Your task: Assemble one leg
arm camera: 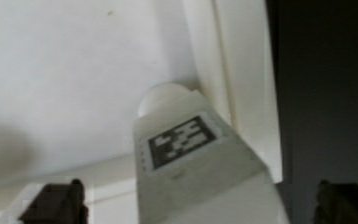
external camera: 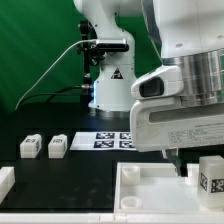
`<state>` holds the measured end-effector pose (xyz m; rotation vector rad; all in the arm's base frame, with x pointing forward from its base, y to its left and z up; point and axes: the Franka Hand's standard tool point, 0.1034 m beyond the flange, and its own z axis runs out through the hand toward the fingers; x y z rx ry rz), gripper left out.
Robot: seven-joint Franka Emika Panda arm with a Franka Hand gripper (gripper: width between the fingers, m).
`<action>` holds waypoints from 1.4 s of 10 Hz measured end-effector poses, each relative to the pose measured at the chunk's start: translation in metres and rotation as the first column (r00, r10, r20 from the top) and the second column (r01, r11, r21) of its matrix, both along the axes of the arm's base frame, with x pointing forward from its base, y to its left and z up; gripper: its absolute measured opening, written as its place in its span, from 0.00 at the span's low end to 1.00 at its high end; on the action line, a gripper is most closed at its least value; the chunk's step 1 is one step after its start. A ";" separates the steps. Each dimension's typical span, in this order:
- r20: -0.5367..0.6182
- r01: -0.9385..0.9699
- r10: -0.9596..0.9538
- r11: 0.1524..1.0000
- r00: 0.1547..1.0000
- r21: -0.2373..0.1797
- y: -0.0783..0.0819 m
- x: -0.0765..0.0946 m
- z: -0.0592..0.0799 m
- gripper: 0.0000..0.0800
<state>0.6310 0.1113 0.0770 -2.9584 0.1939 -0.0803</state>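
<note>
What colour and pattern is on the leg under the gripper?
White leg with a black-and-white square tag; clearest in the wrist view.

One gripper (external camera: 183, 170) fingertip is hidden behind the tagged leg; a leg (external camera: 211, 176) is cut off at the frame edge

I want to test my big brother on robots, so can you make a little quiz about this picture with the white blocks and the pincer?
1. True or false: the pincer is squeezed shut.
2. How many legs lie on the black table at the exterior view's left? A) one B) two C) four
3. Fill in: in the wrist view, the leg between the pincer's fingers stands beside the tray's raised ____.
Key: 1 false; 2 B; 3 rim.
</note>
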 end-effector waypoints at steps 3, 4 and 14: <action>0.010 -0.205 0.206 0.976 0.978 -0.080 0.000 0.001 -0.001 0.67; 0.002 -0.126 0.127 0.989 0.992 -0.074 0.000 0.001 -0.001 0.48; -0.252 0.992 -0.967 0.076 0.048 -0.101 0.003 0.000 -0.004 0.36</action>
